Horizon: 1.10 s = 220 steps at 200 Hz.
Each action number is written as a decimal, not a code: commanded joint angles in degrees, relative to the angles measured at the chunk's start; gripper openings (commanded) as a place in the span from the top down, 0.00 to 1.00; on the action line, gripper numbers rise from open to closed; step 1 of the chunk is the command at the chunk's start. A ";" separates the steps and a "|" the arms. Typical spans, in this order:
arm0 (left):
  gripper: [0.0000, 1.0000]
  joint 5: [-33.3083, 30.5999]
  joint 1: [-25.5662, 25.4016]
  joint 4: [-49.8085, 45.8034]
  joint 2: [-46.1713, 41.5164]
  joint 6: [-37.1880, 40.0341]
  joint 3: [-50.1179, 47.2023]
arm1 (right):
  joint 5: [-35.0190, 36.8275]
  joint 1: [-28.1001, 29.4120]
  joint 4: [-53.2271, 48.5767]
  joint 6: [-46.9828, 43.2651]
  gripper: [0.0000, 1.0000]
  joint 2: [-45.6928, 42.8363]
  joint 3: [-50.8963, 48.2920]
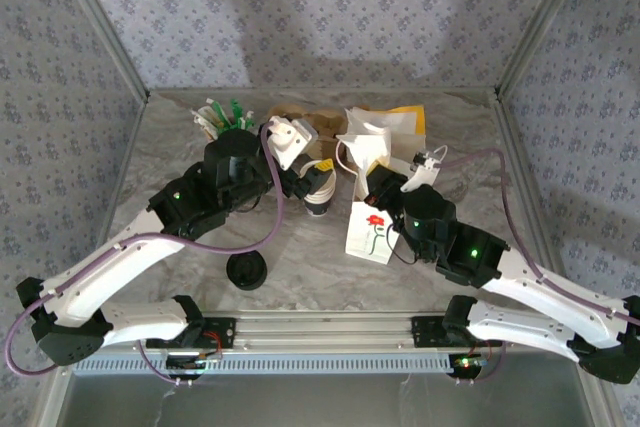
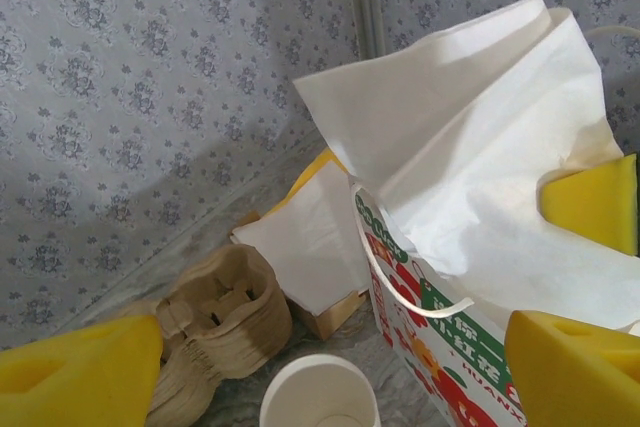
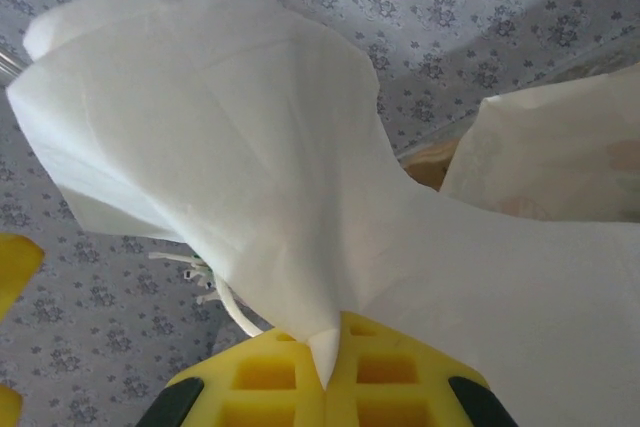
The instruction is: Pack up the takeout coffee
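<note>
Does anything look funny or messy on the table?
The white paper bag has a crumpled top tugged sideways, because the right gripper pinches its edge. Near it, the brown cup trays sit tidily, keeping their shape.

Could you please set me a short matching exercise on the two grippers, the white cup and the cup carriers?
Things:
A. right gripper
B. left gripper
C. white cup
D. cup carriers

States:
1. brown, stacked
2. open
3. shut on the paper bag
4. lidless, upright

Pairs: A-3, B-2, C-4, D-1
</note>
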 commanded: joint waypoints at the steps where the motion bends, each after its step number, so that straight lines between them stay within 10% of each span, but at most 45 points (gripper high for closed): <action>1: 0.11 -0.03 0.38 1.53 -1.51 -0.07 -0.21 | 0.32 0.26 -0.27 1.80 1.00 -0.91 -1.97; 84: 0.11 0.37 0.67 1.81 -1.16 -0.15 -0.17 | -1.99 -2.01 -0.89 0.41 1.00 -4.32 -6.56; 220: 0.11 0.51 0.80 1.71 -0.63 -0.10 0.53 | -1.40 -1.65 -14.12 -12.96 0.51 -1.67 10.24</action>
